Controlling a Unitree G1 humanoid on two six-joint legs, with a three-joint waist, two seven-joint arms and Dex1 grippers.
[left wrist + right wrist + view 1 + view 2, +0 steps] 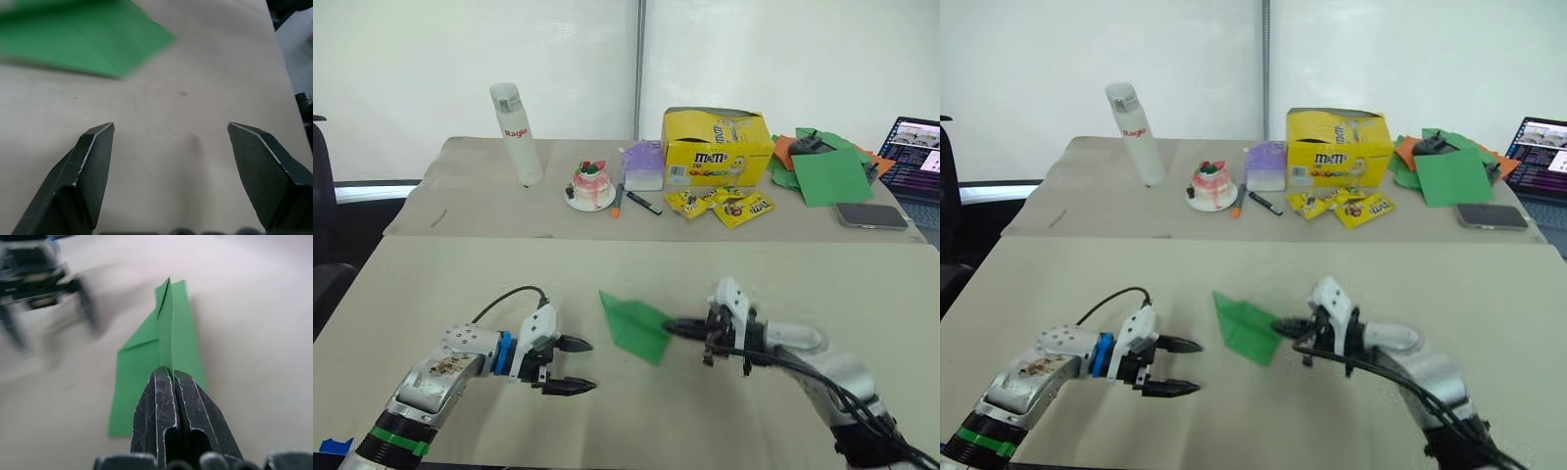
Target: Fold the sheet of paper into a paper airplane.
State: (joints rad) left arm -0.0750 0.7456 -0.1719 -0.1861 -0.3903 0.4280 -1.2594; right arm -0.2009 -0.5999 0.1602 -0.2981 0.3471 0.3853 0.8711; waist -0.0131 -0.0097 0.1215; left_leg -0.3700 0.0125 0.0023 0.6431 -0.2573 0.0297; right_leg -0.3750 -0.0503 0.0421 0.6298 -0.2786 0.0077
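The laptop [915,157] is cut by the head view's right edge, the left gripper [46,286] is blurred in the right wrist view, and the plane [73,36] is blurred and cropped in the left wrist view.

Near worktop [431,284]: the paper airplane [636,326] is at centre, the left claw [576,365] at its 8 o'clock, apart from it, the right claw [674,326] at its 3 o'clock, shut on its edge. Far worktop [470,211], from 9 to 3 o'clock: bottle [518,133], cake on a plate [590,184], pens [632,201], candy box [717,147] with packets [732,205] before it, pile of sheets [822,166], phone [871,215], laptop [913,155].
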